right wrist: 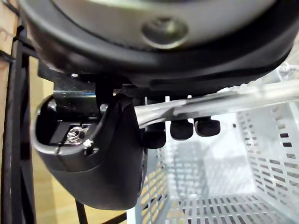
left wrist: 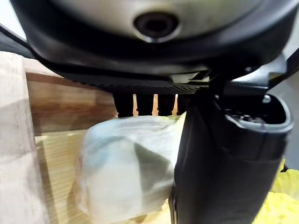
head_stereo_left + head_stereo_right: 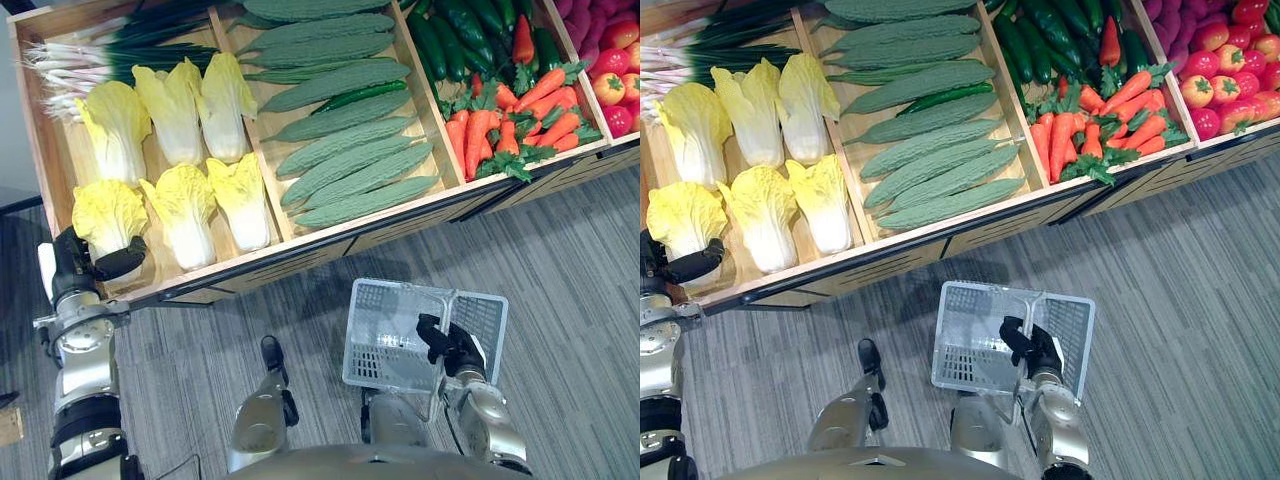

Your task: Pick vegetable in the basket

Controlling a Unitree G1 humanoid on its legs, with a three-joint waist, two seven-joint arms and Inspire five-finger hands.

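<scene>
A pale yellow napa cabbage [image 3: 105, 215] lies in the front left corner of the wooden produce crate [image 3: 300, 248]. My left hand [image 3: 78, 266] is at its stem end. In the left wrist view the fingers [image 2: 145, 103] curl over the white base of the cabbage [image 2: 124, 168] and the thumb [image 2: 224, 154] presses against its side. My right hand [image 3: 455, 348] hangs below the crate, shut on the clear plastic handle [image 1: 224, 100] of an empty white plastic basket [image 3: 378, 350], which it holds above the floor.
Several more cabbages [image 3: 180, 110] fill the left bin, with spring onions [image 3: 110, 50] behind. To the right are long green gourds [image 3: 340, 140], dark cucumbers [image 3: 450, 40], carrots [image 3: 520, 120] and tomatoes [image 3: 615, 80]. Grey carpet [image 3: 570, 300] lies before the stand.
</scene>
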